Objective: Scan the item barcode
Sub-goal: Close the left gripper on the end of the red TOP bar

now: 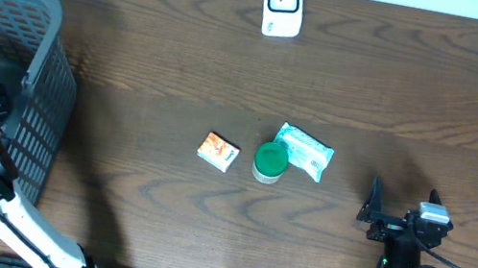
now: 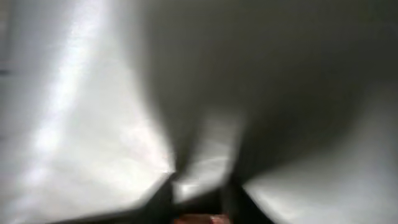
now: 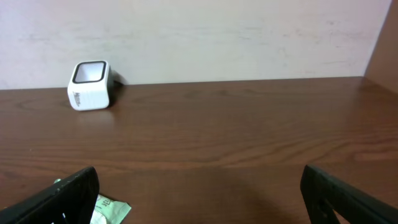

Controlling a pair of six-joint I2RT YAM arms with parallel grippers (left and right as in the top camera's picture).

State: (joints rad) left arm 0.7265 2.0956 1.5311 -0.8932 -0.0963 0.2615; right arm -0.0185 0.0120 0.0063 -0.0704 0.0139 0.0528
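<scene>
Left jaws: down inside basket (image 1: 46, 112) at table's left end. Wrist view shows only a blurred pale surface close up, with dark fingers (image 2: 163, 198) at bottom edge. Jaws slightly apart.

Right jaws: wide apart, nothing between, raised over table (image 1: 136, 49) near right front, facing scanner (image 1: 282, 5).

Scanner: white, at back edge by wall.

Mid-table row: orange box (image 1: 218, 151), green tub (image 1: 270, 162), white-green packet (image 1: 304, 152). Tub against packet, box just beside tub.
</scene>
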